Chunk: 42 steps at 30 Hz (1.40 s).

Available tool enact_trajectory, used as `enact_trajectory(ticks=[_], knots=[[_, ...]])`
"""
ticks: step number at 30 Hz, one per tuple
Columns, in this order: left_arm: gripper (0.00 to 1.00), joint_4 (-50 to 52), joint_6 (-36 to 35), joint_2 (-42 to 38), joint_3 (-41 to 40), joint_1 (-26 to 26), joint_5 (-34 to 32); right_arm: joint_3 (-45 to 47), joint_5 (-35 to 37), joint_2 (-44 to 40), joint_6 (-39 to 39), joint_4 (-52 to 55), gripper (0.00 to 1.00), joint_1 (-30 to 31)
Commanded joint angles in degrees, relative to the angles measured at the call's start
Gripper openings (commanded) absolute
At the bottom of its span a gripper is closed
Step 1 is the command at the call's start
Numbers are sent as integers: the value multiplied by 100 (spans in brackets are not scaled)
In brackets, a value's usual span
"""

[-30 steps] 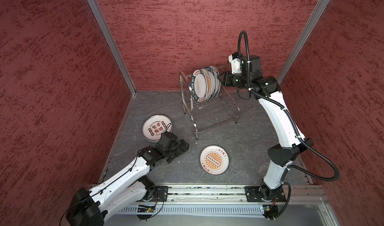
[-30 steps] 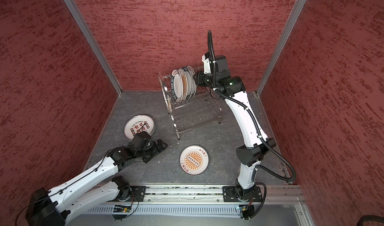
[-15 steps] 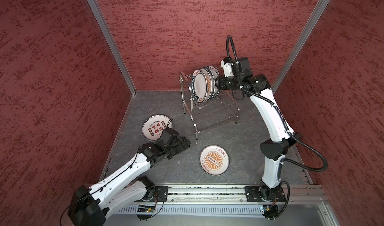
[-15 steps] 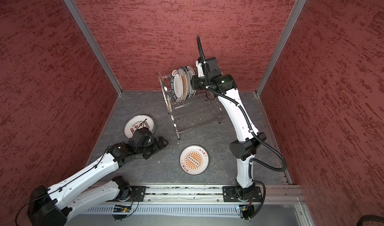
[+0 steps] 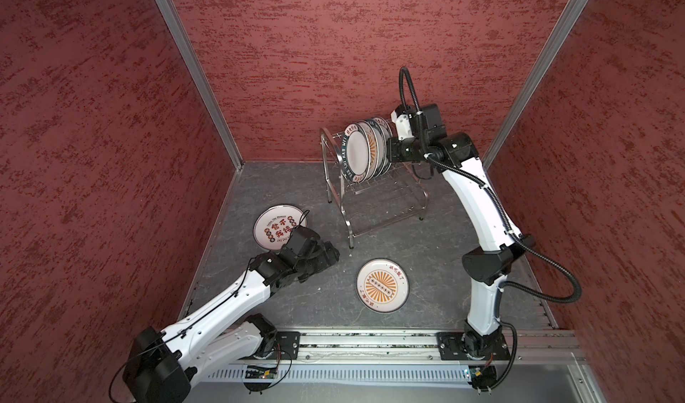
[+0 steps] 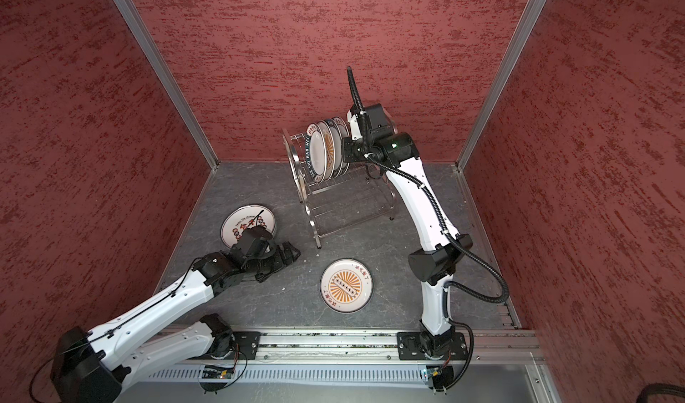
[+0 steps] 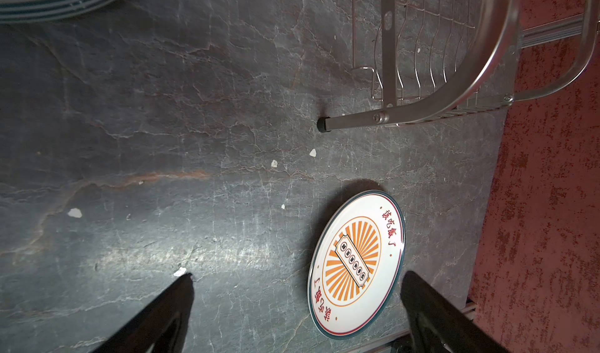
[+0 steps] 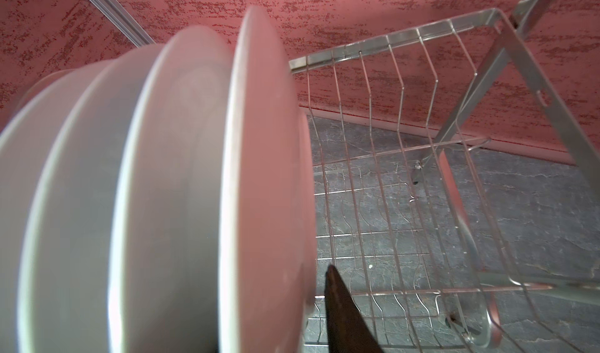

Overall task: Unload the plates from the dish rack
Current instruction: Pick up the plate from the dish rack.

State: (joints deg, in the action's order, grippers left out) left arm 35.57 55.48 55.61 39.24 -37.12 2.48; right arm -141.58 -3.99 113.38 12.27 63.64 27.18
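My right end effector [image 5: 389, 152] has just dipped lower at the dish rack [image 5: 385, 201], jaws narrowing astride the end plate [image 8: 259, 173] standing there. Gripped or not, I can't tell. Left end effector [image 7: 298, 278] gapes wide. Lift-out looks next.

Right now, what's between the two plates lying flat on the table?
The left gripper, open and empty, is between the red-lettered plate and the sunburst plate, in both top views.

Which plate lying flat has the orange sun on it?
The sunburst plate lying alone in front of the dish rack; the other flat plate shows red-black characters.
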Motion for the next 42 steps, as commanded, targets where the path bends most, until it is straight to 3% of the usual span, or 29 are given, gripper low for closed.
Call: enact_trajectory(ticks=[1, 12, 26, 36, 42], knots=[[99, -99, -64, -39, 90, 80, -65, 92, 64, -134, -176, -153, 23, 53], [99, -259, -483, 248, 451, 175, 109, 341, 176, -282, -237, -297, 14, 55], [99, -315, -305, 488, 672, 188, -131, 342, 536, -676, -307, -796, 6, 59], [99, -52, -385, 204, 694, 241, -589, 331, 1428, -1066, -495, -1199, 6, 59], [99, -90, -721, 4, 657, 269, -396, 356, 2215, -1318, -711, -1298, 6, 59]])
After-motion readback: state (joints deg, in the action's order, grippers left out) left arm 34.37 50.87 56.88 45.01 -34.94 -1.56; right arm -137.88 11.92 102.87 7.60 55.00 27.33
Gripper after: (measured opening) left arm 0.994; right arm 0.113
